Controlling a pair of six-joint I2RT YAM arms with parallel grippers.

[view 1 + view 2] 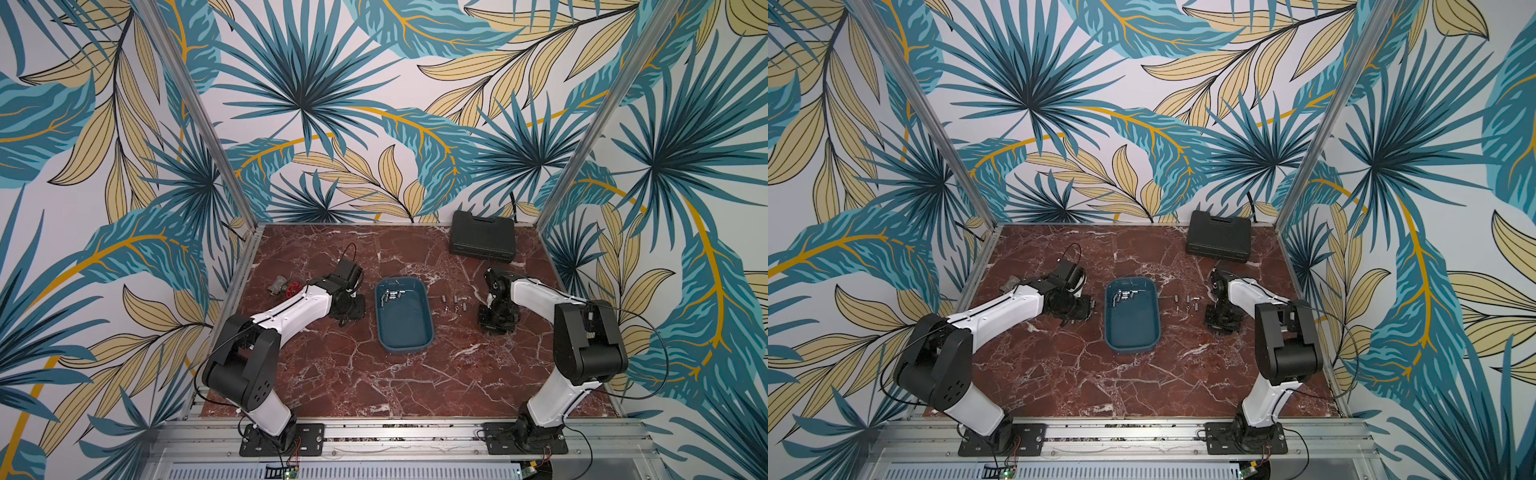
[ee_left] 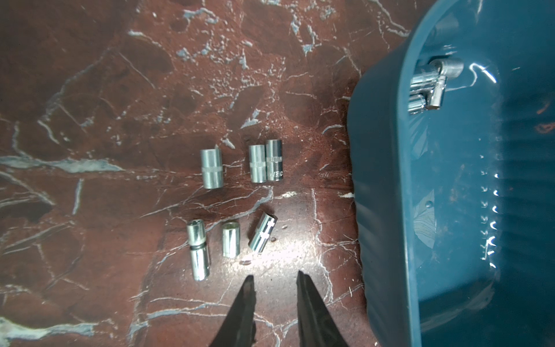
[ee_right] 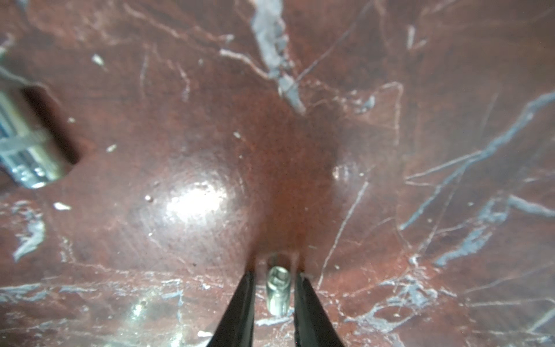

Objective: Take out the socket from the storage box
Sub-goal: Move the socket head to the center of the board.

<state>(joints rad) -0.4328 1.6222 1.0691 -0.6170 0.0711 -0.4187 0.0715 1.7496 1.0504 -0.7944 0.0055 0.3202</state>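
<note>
Right of storage box (image 1: 405, 330): loose sockets (image 2: 258, 163); blk case (image 1: 482, 237) at back.

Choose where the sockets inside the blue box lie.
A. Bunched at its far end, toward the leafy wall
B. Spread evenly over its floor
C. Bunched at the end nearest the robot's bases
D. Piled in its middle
A: in both top views the sockets sit together at the far end of the blue box, and the rest of its floor is bare.
</note>
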